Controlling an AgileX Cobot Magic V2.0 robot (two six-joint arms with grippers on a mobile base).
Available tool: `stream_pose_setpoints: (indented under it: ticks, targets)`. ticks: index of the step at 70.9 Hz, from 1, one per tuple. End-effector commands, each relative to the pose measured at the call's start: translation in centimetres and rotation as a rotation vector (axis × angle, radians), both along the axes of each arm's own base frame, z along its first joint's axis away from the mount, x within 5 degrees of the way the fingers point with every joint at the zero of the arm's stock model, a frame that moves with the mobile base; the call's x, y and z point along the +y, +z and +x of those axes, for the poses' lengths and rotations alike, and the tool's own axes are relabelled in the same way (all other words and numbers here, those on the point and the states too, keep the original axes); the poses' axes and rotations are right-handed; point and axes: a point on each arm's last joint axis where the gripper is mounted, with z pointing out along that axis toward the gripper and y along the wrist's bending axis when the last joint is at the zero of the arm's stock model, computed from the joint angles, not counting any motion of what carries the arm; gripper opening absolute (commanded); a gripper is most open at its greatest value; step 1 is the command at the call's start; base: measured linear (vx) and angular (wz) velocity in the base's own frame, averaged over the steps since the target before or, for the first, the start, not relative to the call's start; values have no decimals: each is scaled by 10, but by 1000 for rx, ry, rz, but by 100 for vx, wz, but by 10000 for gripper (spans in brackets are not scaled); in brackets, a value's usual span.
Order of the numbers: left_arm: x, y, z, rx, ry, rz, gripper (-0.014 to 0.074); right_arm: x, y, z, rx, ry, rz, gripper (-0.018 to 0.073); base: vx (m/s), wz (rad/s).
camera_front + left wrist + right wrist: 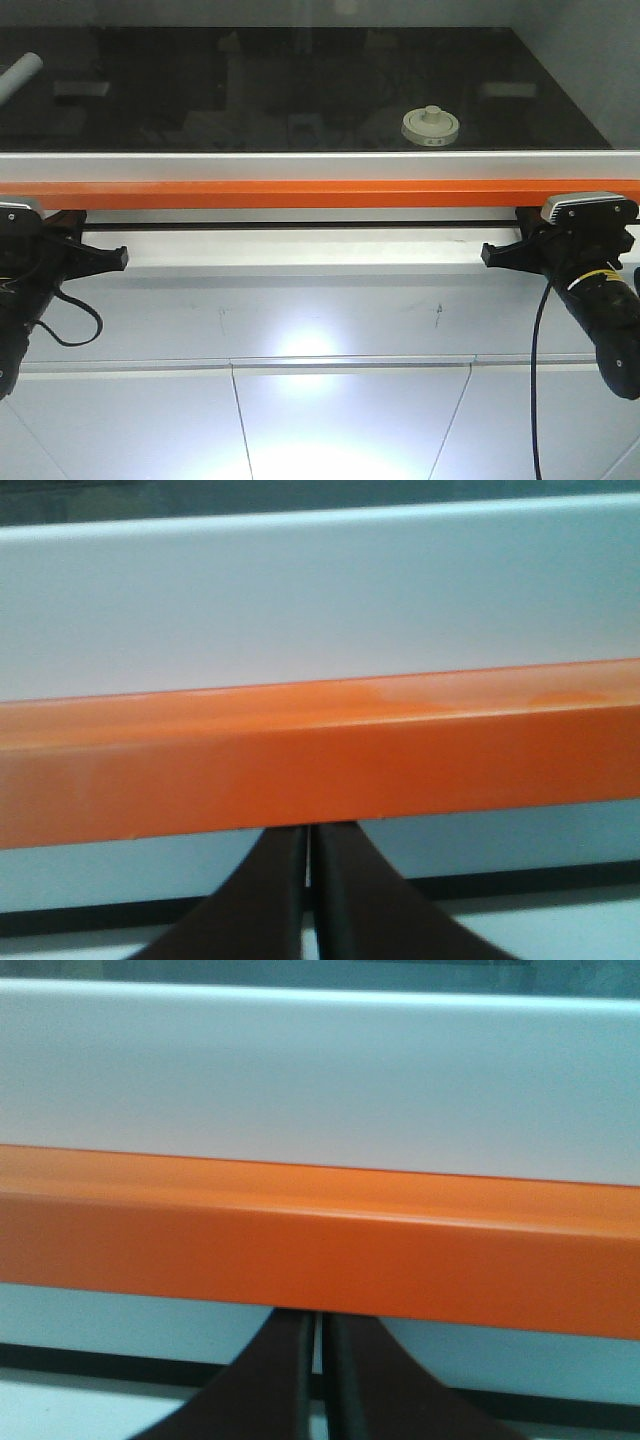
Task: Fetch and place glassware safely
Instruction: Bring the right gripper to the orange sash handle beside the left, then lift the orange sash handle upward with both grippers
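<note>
Two tools, left tool [122, 257] and right tool [487, 253], sit low at the front, just under the orange bar [320, 193]. Each has its fingers pressed together w/ only a thin slit btw them, holding nothing. The glass jar [431, 125] w/ cream knobbed lid stands on the dark worktop [200, 100] beyond the bar, well apart from both, nearer the right tool.

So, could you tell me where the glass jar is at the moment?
In the front view, the jar sits on the dark surface beyond the orange bar, right of centre, nearer the right gripper.
</note>
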Motion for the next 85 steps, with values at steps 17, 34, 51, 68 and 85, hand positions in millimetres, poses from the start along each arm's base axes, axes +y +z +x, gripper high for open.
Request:
stream_pose_setpoints:
  ticks: [17, 34, 51, 68, 85]
  targets:
    - [-4, 51, 7, -212, -22, -4, -7, 1, 52, 1, -250, 7, 9, 0, 0, 0]
    - [-4, 71, 3, -261, -22, -5, -7, 1, 66, -3, -269, 5, 4, 0, 0, 0]
    - [-4, 88, -3, -295, -22, -6, -7, 1, 82, -6, -303, 3, 0, 0, 0, 0]
    - [-3, 108, -6, -329, -22, -8, -7, 1, 111, 1, -328, 7, -24, 0, 0, 0]
    - [-3, 138, -5, -346, -22, -8, -7, 2, 143, -5, -410, 15, -36, 0, 0, 0]
